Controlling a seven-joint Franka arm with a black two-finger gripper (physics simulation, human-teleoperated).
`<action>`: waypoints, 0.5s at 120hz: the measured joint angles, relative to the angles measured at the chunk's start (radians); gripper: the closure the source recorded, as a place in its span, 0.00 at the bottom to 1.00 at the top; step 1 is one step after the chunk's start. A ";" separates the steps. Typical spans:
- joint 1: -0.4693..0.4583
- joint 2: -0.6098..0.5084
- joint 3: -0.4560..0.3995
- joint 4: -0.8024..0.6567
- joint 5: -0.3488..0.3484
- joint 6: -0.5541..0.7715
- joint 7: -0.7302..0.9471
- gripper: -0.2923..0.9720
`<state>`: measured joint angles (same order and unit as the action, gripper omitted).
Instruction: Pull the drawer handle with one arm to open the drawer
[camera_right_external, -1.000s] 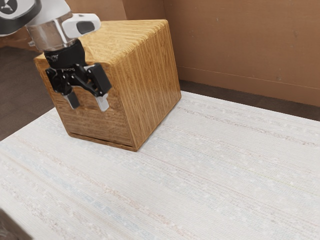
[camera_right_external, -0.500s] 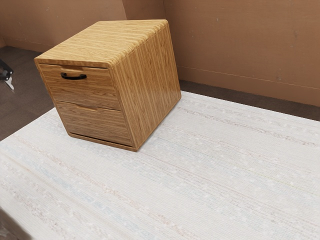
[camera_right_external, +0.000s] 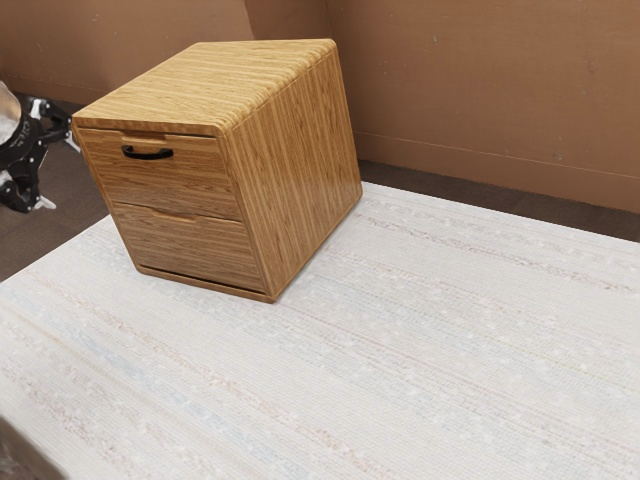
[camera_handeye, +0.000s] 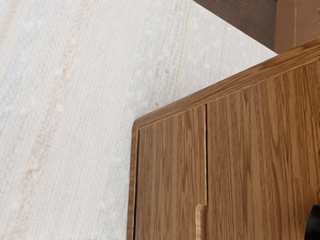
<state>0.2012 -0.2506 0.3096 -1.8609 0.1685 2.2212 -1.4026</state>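
Observation:
A wooden cabinet (camera_right_external: 285, 150) stands at the table's back left, with two drawer fronts facing the exterior view's left. The upper drawer (camera_right_external: 165, 175) carries a black handle (camera_right_external: 147, 153) and sits flush with the cabinet, as does the lower drawer (camera_right_external: 190, 245). My gripper (camera_right_external: 57, 172) hangs at the exterior view's left edge, level with the handle and well apart from it. Its fingers stand apart with nothing between them. In the wrist view both drawer fronts (camera_handeye: 240, 165) appear close up, with the end of the black handle (camera_handeye: 314, 222) at the picture's edge.
The white woven table (camera_right_external: 400, 350) stretches wide in front of and to the right of the cabinet. A brown wall (camera_right_external: 480, 80) runs behind, with dark floor (camera_right_external: 40, 220) off the table's left side under my hand.
Two seconds ago my gripper hung right in front of the upper drawer, covering the handle. It swung away to the left edge, and has since come slightly back into view.

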 joint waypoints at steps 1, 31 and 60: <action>-0.002 0.000 0.000 -0.003 0.000 0.003 -0.005 0.23; -0.016 -0.002 -0.006 -0.049 0.000 0.070 -0.138 0.23; -0.016 0.050 -0.006 -0.040 0.004 0.133 -0.222 0.23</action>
<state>0.1850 -0.2007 0.3038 -1.9011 0.1721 2.3542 -1.6246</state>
